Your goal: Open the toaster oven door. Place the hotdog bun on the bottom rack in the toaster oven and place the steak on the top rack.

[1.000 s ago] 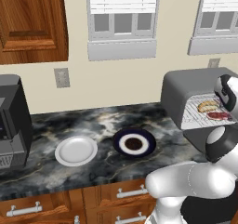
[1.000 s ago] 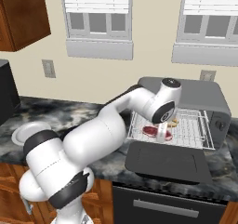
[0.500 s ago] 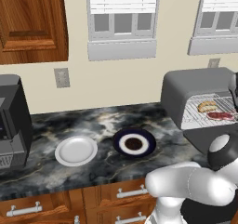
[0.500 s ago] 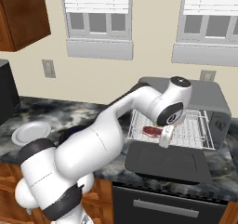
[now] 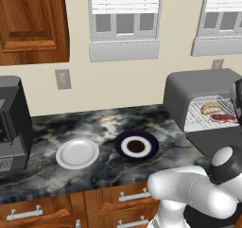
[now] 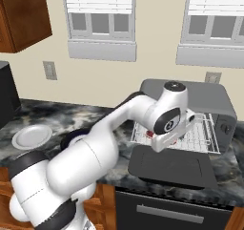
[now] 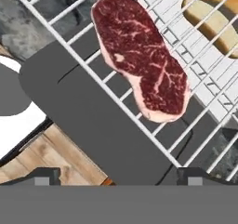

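The gripper [image 7: 116, 174] is hanging wide and empty above the steak [image 7: 142, 56]; withdrawing carelessly risks snagging the rack [image 7: 93, 76].

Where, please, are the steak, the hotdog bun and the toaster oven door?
steak [image 7: 142, 60]: hand view, its red middle.
hotdog bun [image 7: 214, 17]: hand view, its pale side.
toaster oven door [image 6: 169, 166]: right base view, its flat panel.

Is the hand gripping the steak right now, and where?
Nothing is held. The hand is open, and the steak lies free on the wire rack.
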You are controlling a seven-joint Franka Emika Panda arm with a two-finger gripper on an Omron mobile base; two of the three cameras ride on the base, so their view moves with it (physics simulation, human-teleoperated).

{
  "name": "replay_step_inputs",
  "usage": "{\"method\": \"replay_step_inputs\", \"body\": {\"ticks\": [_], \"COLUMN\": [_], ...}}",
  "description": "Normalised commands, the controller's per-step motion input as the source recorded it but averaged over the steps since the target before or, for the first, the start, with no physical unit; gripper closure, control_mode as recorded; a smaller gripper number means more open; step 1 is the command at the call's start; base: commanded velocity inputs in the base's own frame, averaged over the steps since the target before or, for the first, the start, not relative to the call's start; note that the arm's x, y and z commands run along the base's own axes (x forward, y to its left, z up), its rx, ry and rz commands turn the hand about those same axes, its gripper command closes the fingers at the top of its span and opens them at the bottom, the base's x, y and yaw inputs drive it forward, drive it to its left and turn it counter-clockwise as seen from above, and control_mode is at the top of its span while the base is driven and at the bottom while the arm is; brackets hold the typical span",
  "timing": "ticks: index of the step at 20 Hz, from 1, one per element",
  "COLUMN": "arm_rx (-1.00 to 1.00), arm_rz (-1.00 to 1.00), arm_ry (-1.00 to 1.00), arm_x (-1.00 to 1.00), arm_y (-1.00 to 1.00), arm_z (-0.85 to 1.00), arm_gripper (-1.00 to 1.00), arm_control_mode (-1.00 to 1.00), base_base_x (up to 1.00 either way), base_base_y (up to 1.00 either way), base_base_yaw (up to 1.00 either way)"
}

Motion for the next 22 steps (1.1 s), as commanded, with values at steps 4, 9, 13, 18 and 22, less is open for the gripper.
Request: {"method": "replay_step_inputs", "body": {"ticks": [4,9,13,18,22], "arm_rx": [0.01,0.02,0.02,0.03,0.01], "arm_rz": [-0.51,-0.47,-0.44,-0.35,-0.31], "arm_ry": [0.07,0.05,0.00,0.00,0.00], "arm_x": [0.00,0.00,0.00,0.04,0.10], "arm_y": [0.00,0.03,0.05,0.00,0.00], "arm_z": [-0.26,-0.33,-0.10,-0.18,-0.36], "arm_gripper": [-1.00,-1.00,-1.00,-1.00,-1.00], "arm_control_mode": [-1.00,-1.00,-1.00,-1.00,-1.00], "base_base_x": [0.00,0.00,0.00,0.00,0.00], "base_base_y": [0.00,0.00,0.00,0.00,0.00], "base_base_yaw": [0.00,0.00,0.00,0.00,0.00]}}
